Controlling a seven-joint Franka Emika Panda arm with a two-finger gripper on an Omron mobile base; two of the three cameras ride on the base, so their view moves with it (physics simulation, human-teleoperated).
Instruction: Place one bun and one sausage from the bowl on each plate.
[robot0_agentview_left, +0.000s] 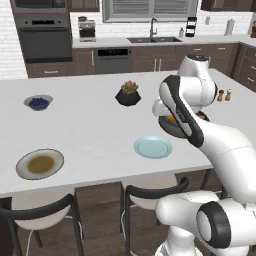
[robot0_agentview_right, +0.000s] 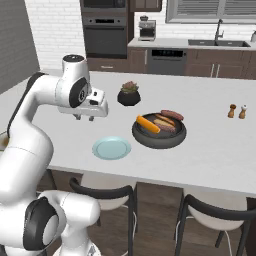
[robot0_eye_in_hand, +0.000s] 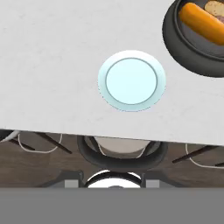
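The dark grey bowl (robot0_agentview_right: 159, 136) sits on the white counter, right of the light blue plate (robot0_agentview_right: 111, 148). In it lie an orange-tan bun (robot0_agentview_right: 148, 124), a second, paler bun (robot0_agentview_right: 162, 121) and two reddish-brown sausages (robot0_agentview_right: 172, 115). My gripper (robot0_agentview_right: 84, 118) hangs open and empty above the counter, left of the bowl and just beyond the blue plate. The hand view looks down on the blue plate (robot0_eye_in_hand: 131, 81), with the bowl (robot0_eye_in_hand: 183, 50) and a bun (robot0_eye_in_hand: 202, 22) at its upper right. The larger grey-rimmed plate (robot0_agentview_left: 40, 163) lies far left near the front edge. My arm hides most of the bowl (robot0_agentview_left: 169, 129) in the left base view.
A black plant pot (robot0_agentview_right: 128, 95) stands behind the gripper. A small grey bowl of blue berries (robot0_agentview_left: 38, 102) sits at far left. Salt and pepper shakers (robot0_agentview_right: 237, 111) stand at right. Stools (robot0_agentview_right: 102, 192) are tucked under the counter's front edge.
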